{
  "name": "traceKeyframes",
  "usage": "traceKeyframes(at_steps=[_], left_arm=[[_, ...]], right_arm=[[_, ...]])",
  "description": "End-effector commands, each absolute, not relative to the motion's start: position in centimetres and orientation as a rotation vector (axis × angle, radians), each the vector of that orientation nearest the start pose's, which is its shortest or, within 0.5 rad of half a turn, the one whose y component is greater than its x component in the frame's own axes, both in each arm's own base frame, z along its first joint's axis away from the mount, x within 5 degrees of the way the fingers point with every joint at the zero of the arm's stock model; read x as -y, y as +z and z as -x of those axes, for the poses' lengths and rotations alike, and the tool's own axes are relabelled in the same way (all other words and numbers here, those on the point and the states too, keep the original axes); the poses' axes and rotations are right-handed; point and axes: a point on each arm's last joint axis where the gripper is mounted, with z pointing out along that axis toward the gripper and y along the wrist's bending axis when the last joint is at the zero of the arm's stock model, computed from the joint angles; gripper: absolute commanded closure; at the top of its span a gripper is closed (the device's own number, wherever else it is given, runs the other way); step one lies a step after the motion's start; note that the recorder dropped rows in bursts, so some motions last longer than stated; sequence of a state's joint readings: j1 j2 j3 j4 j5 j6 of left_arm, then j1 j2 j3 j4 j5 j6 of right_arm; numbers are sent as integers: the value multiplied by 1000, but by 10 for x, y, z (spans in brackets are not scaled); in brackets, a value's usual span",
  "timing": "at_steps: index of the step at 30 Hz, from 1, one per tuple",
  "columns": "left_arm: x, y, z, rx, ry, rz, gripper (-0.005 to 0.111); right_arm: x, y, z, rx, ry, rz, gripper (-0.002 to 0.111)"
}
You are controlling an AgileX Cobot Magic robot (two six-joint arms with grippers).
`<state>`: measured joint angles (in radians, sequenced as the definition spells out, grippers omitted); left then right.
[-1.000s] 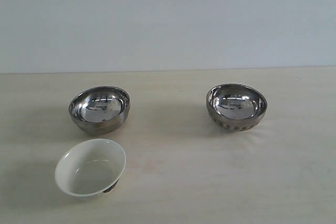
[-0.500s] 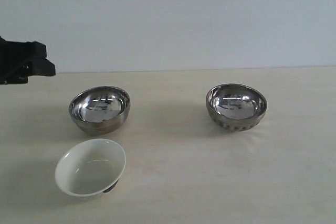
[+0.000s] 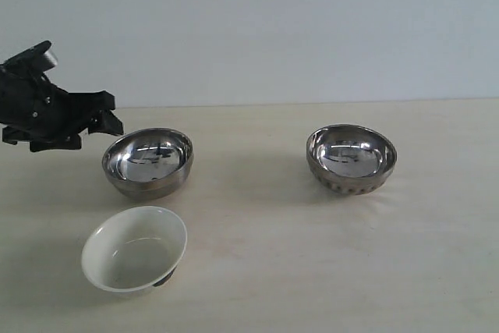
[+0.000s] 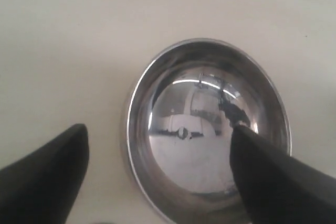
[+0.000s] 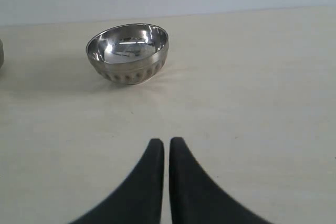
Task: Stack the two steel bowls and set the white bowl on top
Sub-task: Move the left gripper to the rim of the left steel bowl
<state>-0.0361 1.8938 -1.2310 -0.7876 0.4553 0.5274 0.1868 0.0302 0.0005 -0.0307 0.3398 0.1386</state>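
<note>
Nothing is stacked yet: all three bowls stand apart on the bench (image 3: pixel 265 271), so both the nesting and the topping remain to do. By the left edge, the left gripper (image 3: pixel 105 113) hovers with jaws wide and empty. The wrist view suggests it straddles a rim, though its height above the bowl is hard to judge. Its arm is cut off at the frame. Towards the near-left corner, the white bowl (image 3: pixel 134 249) sits, apparently tipped on a mostly hidden foot. Just behind it, towards the far edge, is the smooth steel bowl (image 3: pixel 148 163). The ribbed steel bowl (image 3: pixel 352 158) stands well apart, right of centre. The right gripper (image 5: pixel 167 142) shows only in its wrist view, jaws almost closed on nothing, back from that bowl.
</note>
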Motion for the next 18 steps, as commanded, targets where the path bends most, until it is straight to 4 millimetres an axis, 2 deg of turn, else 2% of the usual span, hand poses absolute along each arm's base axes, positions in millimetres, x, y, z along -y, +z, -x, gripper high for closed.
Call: traceKeyframes(at_steps=[1, 10, 18], left_arm=[[54, 184, -417, -2483, -518, 47, 36], [56, 152, -433, -2515, -479, 55, 37], [56, 127, -434, -2571, -476, 70, 45]], right_arm=[[-9, 181, -55, -1852, 185, 65, 108], [-9, 181, -55, -1852, 185, 65, 108], [-9, 181, -55, -1852, 185, 65, 108]])
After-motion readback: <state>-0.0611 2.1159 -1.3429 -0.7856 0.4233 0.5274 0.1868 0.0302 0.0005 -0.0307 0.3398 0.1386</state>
